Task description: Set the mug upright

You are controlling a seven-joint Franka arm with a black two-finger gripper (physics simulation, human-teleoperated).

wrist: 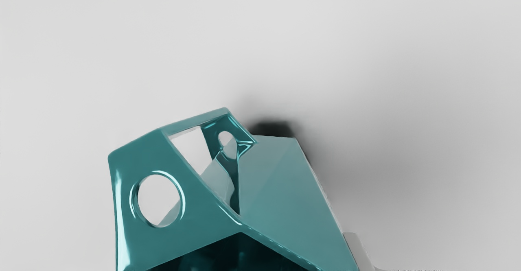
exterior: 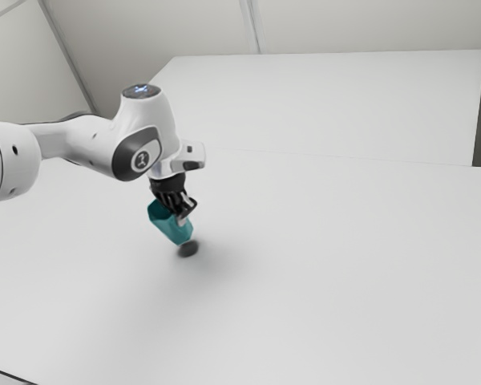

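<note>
As I watched the exterior view, the gripper point(exterior: 181, 219) left of centre seemed clamped on the wall of the mug point(exterior: 171, 228), whose long axis slanted from upper-left mouth to lower-right base, so righting meant raising the mouth; in the wrist view, a fingertip point(wrist: 357, 247) met its wall, lower right.

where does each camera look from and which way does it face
Exterior view: beside the arm, above the table, facing down across it; arm and gripper show.
Wrist view: mounted by the gripper, facing past the tilted mug to the table; part of one finger shows.
Shared: mug, table and some of the gripper.
</note>
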